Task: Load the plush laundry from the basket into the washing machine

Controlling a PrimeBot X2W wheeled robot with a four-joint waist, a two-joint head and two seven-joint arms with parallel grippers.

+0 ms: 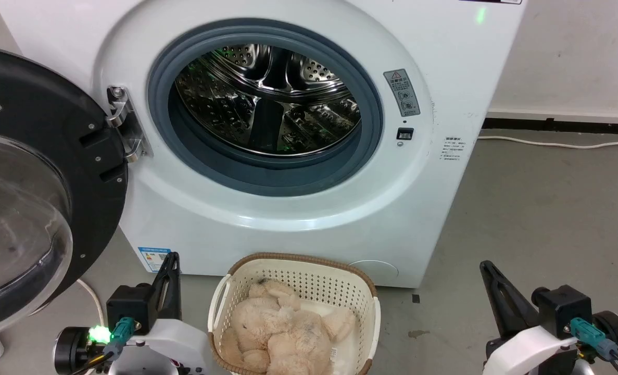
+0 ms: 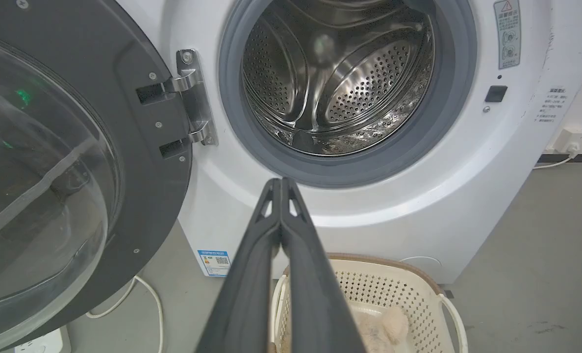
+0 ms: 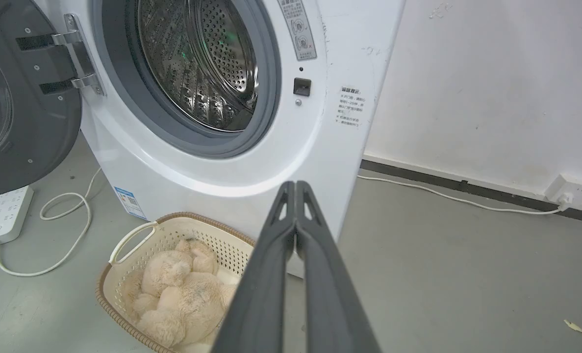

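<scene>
left gripper (image 2: 281,182) + right gripper (image 3: 295,184): together, empty | 1 plush laundry (image 1: 282,333) in 1 basket (image 1: 314,282) | 1 washing machine (image 1: 298,224) (door (image 1: 53,104) open)

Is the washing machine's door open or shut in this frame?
Open. The door is swung out to the left on its hinge, leaving the grey gasket and the steel drum exposed.

The plush laundry (image 1: 282,333) lies in the basket (image 1: 309,281), on the floor just before the washing machine (image 1: 288,224), below its drum opening. Its door (image 1: 38,156) stands swung out to my left. My left gripper (image 1: 172,258) flanks the basket's left, my right gripper (image 1: 486,266) is well off to its right.
</scene>
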